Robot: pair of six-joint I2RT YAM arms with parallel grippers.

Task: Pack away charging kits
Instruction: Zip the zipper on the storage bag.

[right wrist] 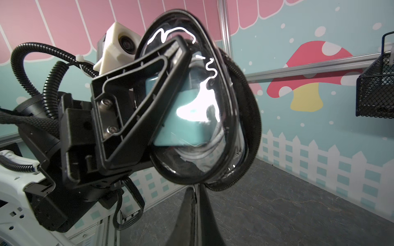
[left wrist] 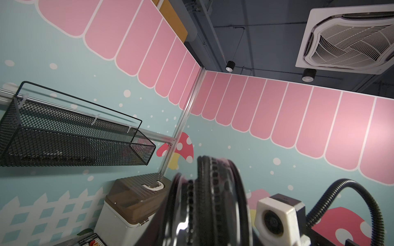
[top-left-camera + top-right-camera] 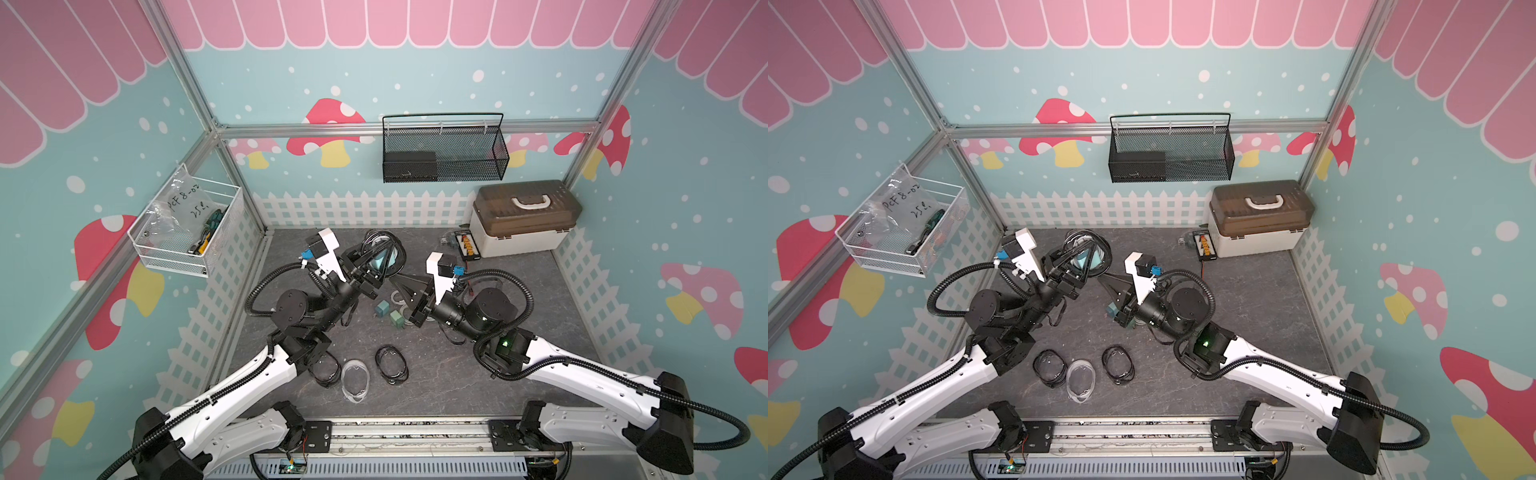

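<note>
Here, the black-rimmed oval clear-windowed pouch [image 1: 226,136], loaded with a teal cube charger [image 1: 181,130], is held aloft in the part-closed jaws of the left gripper [image 3: 383,252], and could be pulled free if tugged by the shut, empty right gripper [image 1: 195,191] just below.

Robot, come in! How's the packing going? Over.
Left gripper clamps black-rimmed pouch, raised. Teal charger and white cable inside. Right gripper shut, tips at pouch rim. Three pouches lie on the table.
</note>
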